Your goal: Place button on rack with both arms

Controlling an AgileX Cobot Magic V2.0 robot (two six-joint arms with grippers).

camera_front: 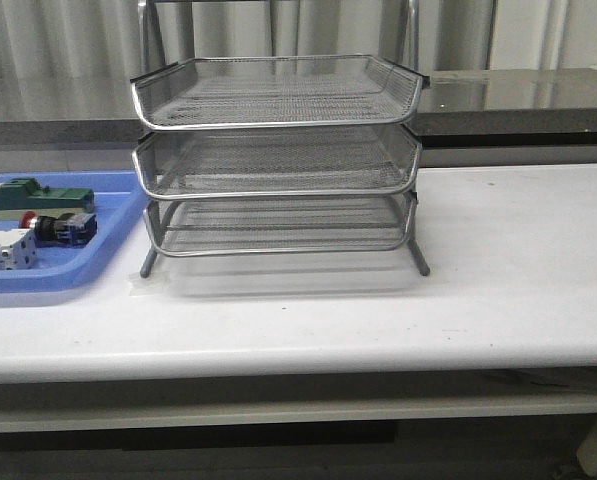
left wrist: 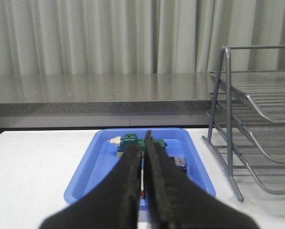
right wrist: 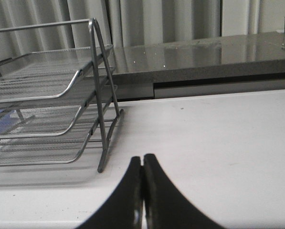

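Grey curtains hang behind a white table. Nothing is done yet: the button lies in the blue tray, just ahead of the left gripper, whose fingers are pressed together and empty. Beside the right gripper, likewise closed on nothing, the rack stands bare.
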